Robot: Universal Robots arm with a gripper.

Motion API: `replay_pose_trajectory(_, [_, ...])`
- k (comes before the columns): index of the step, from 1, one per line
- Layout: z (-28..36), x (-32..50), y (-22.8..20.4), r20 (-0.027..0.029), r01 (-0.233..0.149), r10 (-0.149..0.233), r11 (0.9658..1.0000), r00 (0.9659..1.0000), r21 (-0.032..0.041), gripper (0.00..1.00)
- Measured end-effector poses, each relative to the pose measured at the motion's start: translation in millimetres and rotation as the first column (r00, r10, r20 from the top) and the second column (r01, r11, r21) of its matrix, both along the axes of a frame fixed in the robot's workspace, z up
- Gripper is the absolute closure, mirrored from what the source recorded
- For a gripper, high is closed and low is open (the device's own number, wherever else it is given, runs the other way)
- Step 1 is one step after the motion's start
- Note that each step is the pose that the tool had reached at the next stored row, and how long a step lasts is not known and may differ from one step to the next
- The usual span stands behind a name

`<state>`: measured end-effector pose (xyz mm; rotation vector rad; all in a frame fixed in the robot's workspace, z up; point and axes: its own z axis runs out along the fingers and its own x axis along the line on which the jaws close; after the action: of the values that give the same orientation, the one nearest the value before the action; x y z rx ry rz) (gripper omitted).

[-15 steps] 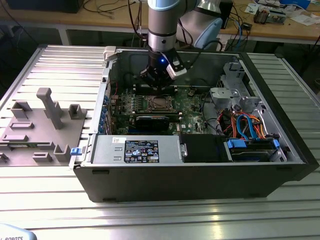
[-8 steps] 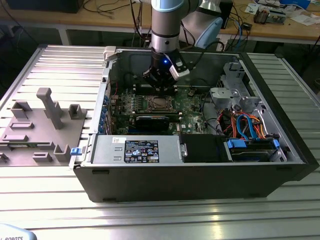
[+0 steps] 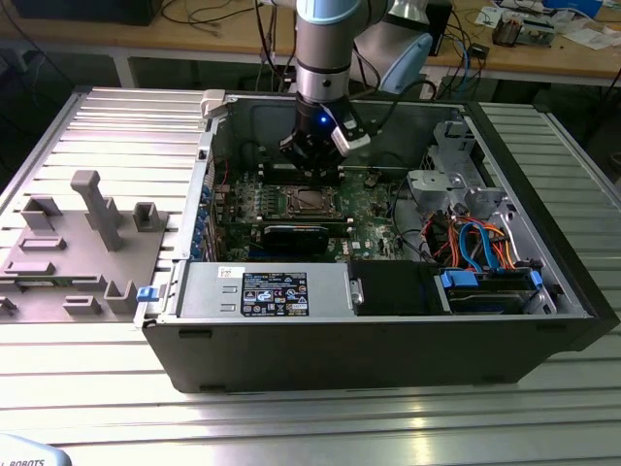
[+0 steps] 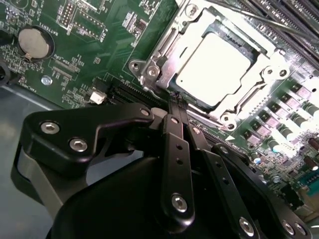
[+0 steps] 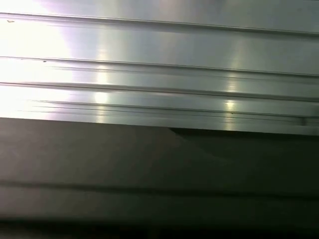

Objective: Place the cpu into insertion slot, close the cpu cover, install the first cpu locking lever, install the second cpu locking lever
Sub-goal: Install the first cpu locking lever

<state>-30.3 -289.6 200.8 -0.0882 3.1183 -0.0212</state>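
In the second wrist view the cpu (image 4: 214, 69) lies flat in the insertion slot (image 4: 141, 67), its silver-grey top showing through the cut-out of the cpu cover (image 4: 261, 62), which lies down around it. My gripper (image 4: 177, 102) is shut with nothing between its black fingers (image 4: 174, 149), the tip right at the slot's edge; I cannot tell if it touches. From the exterior view, my gripper (image 3: 310, 163) hangs inside the open computer case just beyond the insertion slot (image 3: 309, 201). A thin wire lever (image 4: 259, 20) runs along the far side of the slot.
A coin battery (image 4: 35, 42) and a long black card slot (image 4: 127, 92) sit on the green board near the gripper. A metal drive cage (image 3: 451, 175), coloured cables (image 3: 475, 243) and a power supply (image 3: 262, 291) crowd the case. A grey fixture block (image 3: 82, 243) stands on the ribbed table (image 3: 97, 116).
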Motion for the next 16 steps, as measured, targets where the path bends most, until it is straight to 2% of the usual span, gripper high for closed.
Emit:
replay_pose_trajectory(2, [0.0,-0.1,2.3,0.0002,-0.001,0.001,1.0000,1.0000,0.0003,0.89])
replay_pose_trajectory(5, [2.1,-0.3,2.4,0.0054,-0.001,0.001,1.0000,1.0000,0.0017,0.89])
replay_pose_trajectory(7, [4.9,-1.5,-1.5,0.0100,-0.002,0.002,1.0000,0.9999,0.0003,0.89])
replay_pose_trajectory(11, [6.3,-2.3,-10.4,0.0133,-0.002,0.002,1.0000,0.9999,-0.0025,0.89])
replay_pose_trajectory(14, [6.4,-2.5,-17.3,0.0137,-0.002,0.002,0.9999,0.9999,-0.0125,0.89])
replay_pose_trajectory(15, [6.4,-2.5,-18.6,0.0137,-0.002,0.002,0.9998,0.9999,-0.0191,0.89])
replay_pose_trajectory(16, [6.4,-2.5,-19.9,0.0137,-0.001,0.002,0.9995,0.9999,-0.0300,0.89])
